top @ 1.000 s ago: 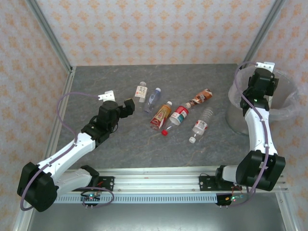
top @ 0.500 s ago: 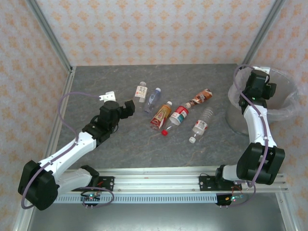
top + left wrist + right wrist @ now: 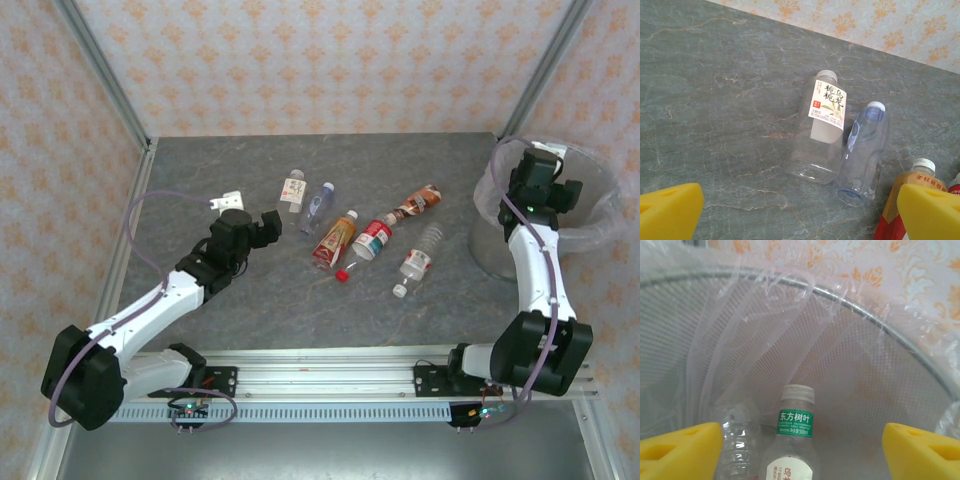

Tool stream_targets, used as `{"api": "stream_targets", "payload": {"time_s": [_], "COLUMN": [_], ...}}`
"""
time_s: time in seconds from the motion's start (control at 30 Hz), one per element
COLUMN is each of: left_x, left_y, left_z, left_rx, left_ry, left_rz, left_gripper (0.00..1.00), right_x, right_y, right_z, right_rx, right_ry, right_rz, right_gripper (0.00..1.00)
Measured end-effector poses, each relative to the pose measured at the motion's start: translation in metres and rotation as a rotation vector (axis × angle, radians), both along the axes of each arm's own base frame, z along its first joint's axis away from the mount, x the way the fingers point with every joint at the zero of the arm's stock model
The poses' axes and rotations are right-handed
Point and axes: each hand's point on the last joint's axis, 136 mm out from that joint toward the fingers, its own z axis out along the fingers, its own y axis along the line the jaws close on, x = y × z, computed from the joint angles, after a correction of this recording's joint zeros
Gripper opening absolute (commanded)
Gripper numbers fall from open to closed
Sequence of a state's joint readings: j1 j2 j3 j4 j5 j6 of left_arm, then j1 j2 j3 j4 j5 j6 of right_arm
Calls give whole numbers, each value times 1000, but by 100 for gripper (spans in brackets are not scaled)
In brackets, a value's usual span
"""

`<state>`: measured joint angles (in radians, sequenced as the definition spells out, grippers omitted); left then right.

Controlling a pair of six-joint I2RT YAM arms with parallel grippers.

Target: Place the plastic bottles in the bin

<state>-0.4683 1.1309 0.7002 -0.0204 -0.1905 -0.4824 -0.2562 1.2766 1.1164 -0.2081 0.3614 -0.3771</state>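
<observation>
Six plastic bottles lie across the middle of the table: a white-labelled one (image 3: pixel 292 188), a bluish clear one (image 3: pixel 318 205), an orange-yellow one (image 3: pixel 335 238), a red-labelled one (image 3: pixel 371 240), a brown one (image 3: pixel 418 202) and a clear one (image 3: pixel 420 258). My left gripper (image 3: pixel 267 224) hovers open just left of them, nothing between its fingers (image 3: pixel 670 212); ahead of it lie the white-labelled bottle (image 3: pixel 824 132) and the bluish bottle (image 3: pixel 862 150). My right gripper (image 3: pixel 545 192) hangs open over the bin (image 3: pixel 600 205). Inside the bin (image 3: pixel 850 345) lie a green-banded bottle (image 3: pixel 792 452) and a clear bottle (image 3: pixel 737 435).
A red cap (image 3: pixel 342 274) sits on the red-labelled bottle. The orange-yellow bottle (image 3: pixel 900 200) lies beside my left gripper's right finger. The bin stands at the table's right edge against the patterned wall. Bare grey table (image 3: pixel 200 170) spreads to the left and back.
My left gripper has sunk a little. My right gripper has shifted slightly further over the bin.
</observation>
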Motion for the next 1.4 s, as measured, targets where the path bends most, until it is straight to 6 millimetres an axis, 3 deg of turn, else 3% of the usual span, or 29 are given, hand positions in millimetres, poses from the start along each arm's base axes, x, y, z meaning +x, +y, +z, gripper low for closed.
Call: {"api": "stream_targets", "payload": {"time_s": [0.1,0.2,0.57,0.77,0.9,1.13,1.23,1.4], "left_x": [0,1,6,8,11,18,22,20], "left_y": [0,1,0,-9,-13,-20,-24,-27], "left_z": [-2,-4,-5,-17,-22,-18,-15,-15], "left_rx": [3,8,-10,-50,-77,-135,-155,-173], "left_ry": [7,16,37,78,102,119,125,147], "left_rz": [2,5,13,-1,2,-14,-8,-16], "left_gripper": [100,100,100,100,100,100,100,100], "right_x": [-5,-7,-7,4,6,9,9,-2], "right_y": [6,14,64,120,168,250,272,290], "right_z": [12,27,68,77,79,59,37,1], "right_rx": [35,75,272,446,544,612,603,631], "right_ry": [-48,-104,-279,-309,-287,-115,-19,79], "right_rz": [15,37,218,387,515,685,688,655], "right_gripper": [89,99,99,99,99,99,99,99]}}
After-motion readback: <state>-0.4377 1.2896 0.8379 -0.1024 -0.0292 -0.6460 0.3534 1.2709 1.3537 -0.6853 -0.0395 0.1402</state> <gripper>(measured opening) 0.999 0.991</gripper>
